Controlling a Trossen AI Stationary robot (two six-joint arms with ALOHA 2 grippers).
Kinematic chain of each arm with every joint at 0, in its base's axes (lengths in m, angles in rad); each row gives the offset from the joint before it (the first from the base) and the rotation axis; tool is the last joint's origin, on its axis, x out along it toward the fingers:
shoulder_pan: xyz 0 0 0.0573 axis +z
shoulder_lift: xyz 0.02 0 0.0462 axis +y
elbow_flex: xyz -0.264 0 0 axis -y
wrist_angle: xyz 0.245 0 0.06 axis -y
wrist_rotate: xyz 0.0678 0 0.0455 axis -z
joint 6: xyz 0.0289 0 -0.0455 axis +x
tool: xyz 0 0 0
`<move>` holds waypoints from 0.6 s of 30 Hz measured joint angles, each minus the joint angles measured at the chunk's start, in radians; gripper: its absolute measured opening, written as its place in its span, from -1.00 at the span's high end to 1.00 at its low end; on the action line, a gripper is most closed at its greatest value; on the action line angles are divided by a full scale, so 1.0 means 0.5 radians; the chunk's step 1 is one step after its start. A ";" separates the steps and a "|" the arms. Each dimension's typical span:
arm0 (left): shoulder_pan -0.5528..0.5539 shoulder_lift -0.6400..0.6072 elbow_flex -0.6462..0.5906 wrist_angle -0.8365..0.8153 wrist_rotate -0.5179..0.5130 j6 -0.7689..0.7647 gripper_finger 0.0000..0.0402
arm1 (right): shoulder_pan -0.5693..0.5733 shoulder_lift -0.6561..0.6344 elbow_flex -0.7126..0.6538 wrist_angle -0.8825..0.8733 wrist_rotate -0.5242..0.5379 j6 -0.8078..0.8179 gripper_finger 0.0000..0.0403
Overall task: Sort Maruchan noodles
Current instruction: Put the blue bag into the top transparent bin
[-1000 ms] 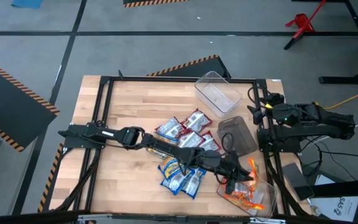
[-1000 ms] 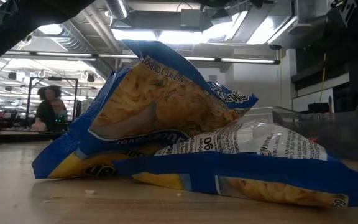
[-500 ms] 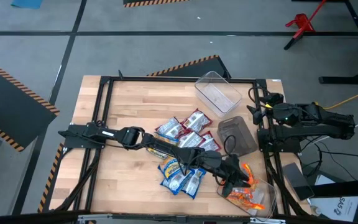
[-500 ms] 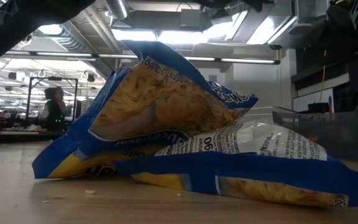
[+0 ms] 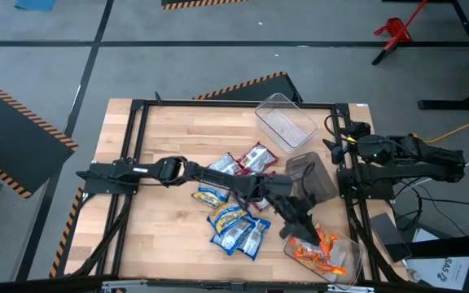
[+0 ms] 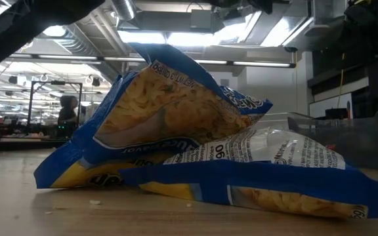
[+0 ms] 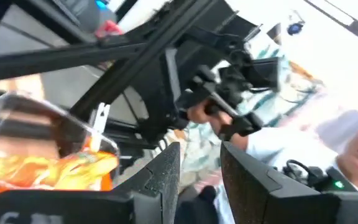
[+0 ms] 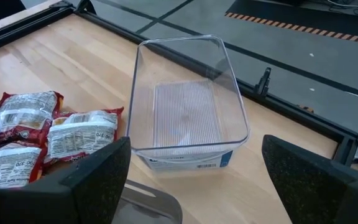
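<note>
Left gripper (image 5: 304,221) above the near clear tub (image 5: 342,244) of orange packets (image 5: 320,251), fingers (image 7: 166,177) a narrow gap apart, holding nothing. Right gripper (image 5: 338,140) parked at the bench's (image 5: 169,138) far right edge, fingers (image 8: 95,180) wide open, empty, facing the empty clear tub (image 8: 188,99). Blue packets (image 5: 234,228) and red packets (image 5: 251,167) heaped mid-bench, overlapping. Likely trouble: clipping the tub rim on pulling back; pinching two overlapped packets at once; slick film slipping free mid-carry.
</note>
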 joint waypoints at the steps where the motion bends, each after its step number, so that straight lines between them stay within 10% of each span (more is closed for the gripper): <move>1: 0.001 -0.018 0.000 0.005 -0.002 0.024 0.46 | 0.000 0.000 0.000 0.000 0.000 0.000 -0.74; 11: -0.125 0.011 -0.008 -0.899 -1.026 0.900 0.46 | 0.000 0.000 0.000 0.000 0.000 0.000 -0.74; 18: -0.123 0.090 0.002 -0.859 -0.913 0.949 0.46 | 0.000 0.000 0.000 -0.001 0.000 0.000 -0.74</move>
